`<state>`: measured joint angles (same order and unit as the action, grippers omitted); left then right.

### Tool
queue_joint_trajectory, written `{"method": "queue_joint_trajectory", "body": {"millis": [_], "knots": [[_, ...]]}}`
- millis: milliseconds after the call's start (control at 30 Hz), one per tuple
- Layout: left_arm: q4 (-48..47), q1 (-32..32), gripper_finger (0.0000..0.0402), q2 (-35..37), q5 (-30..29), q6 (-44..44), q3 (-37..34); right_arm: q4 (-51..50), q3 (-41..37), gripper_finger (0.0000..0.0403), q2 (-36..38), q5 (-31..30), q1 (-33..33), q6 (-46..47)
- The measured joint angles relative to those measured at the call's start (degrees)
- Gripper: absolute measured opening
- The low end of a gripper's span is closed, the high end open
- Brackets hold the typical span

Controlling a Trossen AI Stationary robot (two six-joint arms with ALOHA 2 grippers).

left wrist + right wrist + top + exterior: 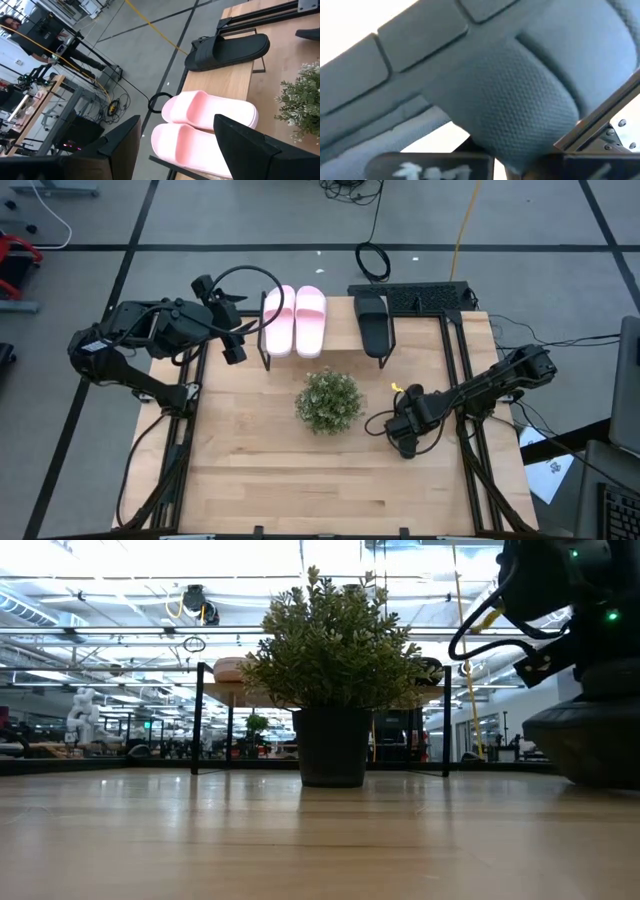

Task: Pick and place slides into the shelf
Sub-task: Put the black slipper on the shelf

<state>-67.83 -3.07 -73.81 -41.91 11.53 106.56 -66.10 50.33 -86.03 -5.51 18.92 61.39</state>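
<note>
shelf: low light-wood plank rack on thin black legs (340,355), far table edge
on shelf: light pink slide pair (294,320), one black slide (372,323), side by side, toes outward
fourth black slide (590,740): on table under right gripper (404,435); grip state can't tell, likely pickup
left gripper (232,345): fingers apart, empty, beside pink pair
potted green plant (328,400): mid-table obstacle
writing: none readable

A robotics lab or workshop. Grey taped floor (250,220) with loose cables (374,260) surrounds the tabletop (300,480). Workbenches (40,107) stand beyond under ceiling lights (150,560).
</note>
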Motion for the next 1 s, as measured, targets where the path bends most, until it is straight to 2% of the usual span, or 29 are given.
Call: {"method": "queue_joint_trajectory", "body": {"millis": [300, 533, 800, 1000], "knots": [[0.48, -0.02, 0.0255, 0.01, -0.02, 0.24, 0.0, -1.48, 1.12, 0.0, 1.78, -0.92, -0.04, 0.04], [0.5, -0.02, 0.0255, -0.01, -0.06, 0.24, 0.0, -8.67, 5.93, 0.0001, 6.01, -5.33, -0.11, 0.54], [0.54, -0.01, 0.0255, 0.01, -0.09, 0.17, 0.0, -16.77, 10.1, 0.0001, 7.73, -5.51, -0.11, 0.75], [0.54, -0.01, 0.0255, 0.01, -0.09, 0.02, 0.0, -11.51, 10.29, 0.0001, 7.69, -5.14, -0.09, -2.51]]}}
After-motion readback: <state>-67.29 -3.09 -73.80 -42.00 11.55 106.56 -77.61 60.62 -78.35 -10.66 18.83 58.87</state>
